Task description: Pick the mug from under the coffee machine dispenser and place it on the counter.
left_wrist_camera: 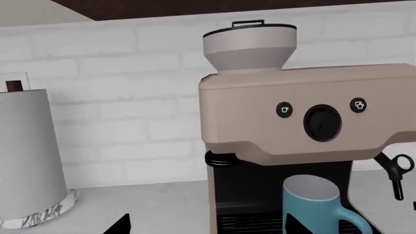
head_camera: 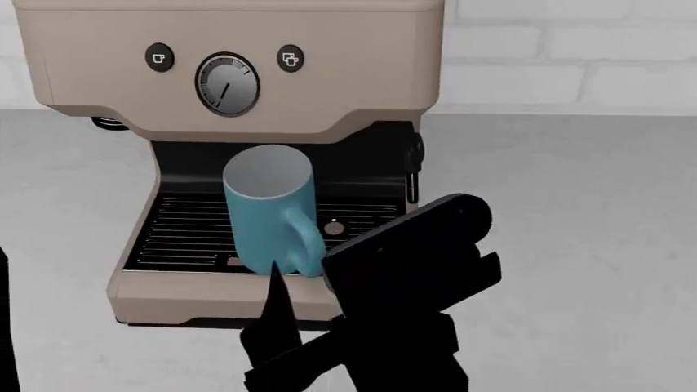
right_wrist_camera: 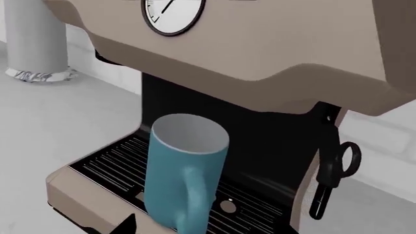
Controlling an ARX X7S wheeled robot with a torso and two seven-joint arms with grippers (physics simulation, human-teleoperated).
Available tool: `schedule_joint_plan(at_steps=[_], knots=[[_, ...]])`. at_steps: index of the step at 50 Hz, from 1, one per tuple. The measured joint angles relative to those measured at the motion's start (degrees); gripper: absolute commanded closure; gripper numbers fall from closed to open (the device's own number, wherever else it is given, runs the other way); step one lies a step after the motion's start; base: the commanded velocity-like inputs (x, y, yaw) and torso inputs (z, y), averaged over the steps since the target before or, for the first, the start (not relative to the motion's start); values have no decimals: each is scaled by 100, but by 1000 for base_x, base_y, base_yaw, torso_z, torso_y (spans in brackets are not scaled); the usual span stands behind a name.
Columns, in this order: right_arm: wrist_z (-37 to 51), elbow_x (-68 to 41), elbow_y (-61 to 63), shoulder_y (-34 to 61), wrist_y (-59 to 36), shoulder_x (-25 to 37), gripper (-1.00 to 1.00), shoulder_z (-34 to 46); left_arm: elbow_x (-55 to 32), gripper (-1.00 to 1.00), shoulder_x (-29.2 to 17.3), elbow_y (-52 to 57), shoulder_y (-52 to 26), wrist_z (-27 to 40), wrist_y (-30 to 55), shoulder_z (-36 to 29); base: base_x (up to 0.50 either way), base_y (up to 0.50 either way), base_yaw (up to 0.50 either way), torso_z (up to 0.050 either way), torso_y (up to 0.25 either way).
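The light-blue mug (head_camera: 267,216) stands upright on the black slotted drip tray (head_camera: 179,237) of the beige coffee machine dispenser (head_camera: 326,82), handle towards me. It also shows in the right wrist view (right_wrist_camera: 185,170) and the left wrist view (left_wrist_camera: 318,207). My right gripper (head_camera: 310,286) is open just in front of the mug's handle, with one finger (head_camera: 274,298) left of the handle and the other hidden. In its own view the right gripper (right_wrist_camera: 201,230) sits at the mug's base. My left gripper (left_wrist_camera: 208,229) is open and empty, left of the machine above the counter (left_wrist_camera: 149,204).
A grey cylinder on a marbled base (left_wrist_camera: 26,156) stands on the counter left of the machine, by the white brick wall (left_wrist_camera: 130,97). A black steam wand (right_wrist_camera: 331,175) hangs at the machine's right side. Bare counter (head_camera: 588,245) lies right of the machine.
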State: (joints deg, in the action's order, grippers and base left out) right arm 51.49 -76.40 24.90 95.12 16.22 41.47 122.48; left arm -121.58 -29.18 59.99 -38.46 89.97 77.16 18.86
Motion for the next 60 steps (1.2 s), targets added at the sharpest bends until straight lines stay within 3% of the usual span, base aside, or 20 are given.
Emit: schedule_joint_plan(at_steps=[60], knots=[[-751, -317, -1265, -596, 150, -470, -100, -299, -228, -100, 47, 0, 203, 0, 179, 324, 0, 0, 0, 0, 0]])
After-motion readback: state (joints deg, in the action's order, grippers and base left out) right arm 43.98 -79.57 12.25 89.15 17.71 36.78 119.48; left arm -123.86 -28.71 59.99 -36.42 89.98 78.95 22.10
